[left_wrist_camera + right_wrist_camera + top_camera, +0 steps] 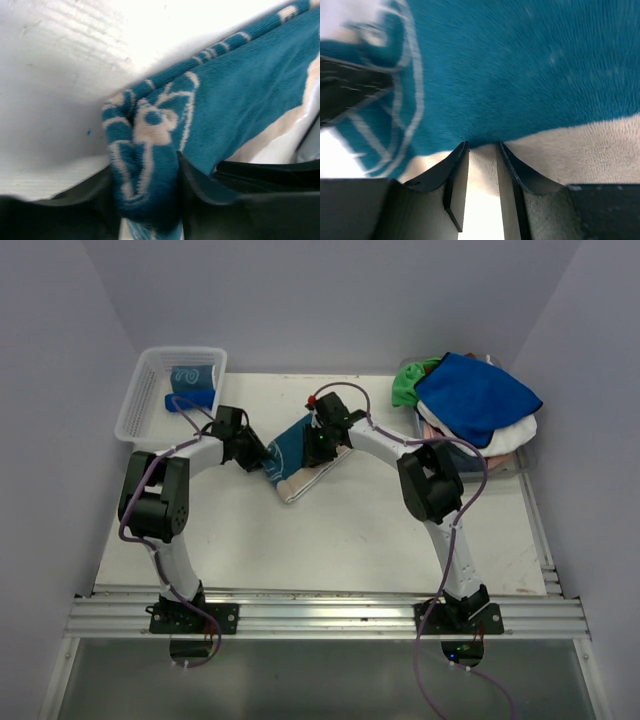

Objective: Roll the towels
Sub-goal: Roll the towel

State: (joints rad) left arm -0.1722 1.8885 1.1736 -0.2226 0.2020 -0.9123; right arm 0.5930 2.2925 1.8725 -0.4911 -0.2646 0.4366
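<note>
Teal and beige towel [300, 452] lies partly spread at table [300, 540] centre. Left gripper [147, 200] is clamped on a bunched corner of it; right gripper [481, 185] pinches its beige border, jaws nearly together. Rolled towels [192, 387] sit in the basket [140, 405], rear left; a loose towel pile [475, 400] stands rear right, well apart.

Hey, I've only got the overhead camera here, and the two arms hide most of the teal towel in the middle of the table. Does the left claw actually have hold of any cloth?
Observer: Yes. The left wrist camera shows the left claw pinching a bunched, swirl-patterned corner of the teal towel between its jaws.
Operator: And the right claw?
Observer: Its wrist camera shows the jaws nearly together, with the towel's beige border caught between them.
</note>
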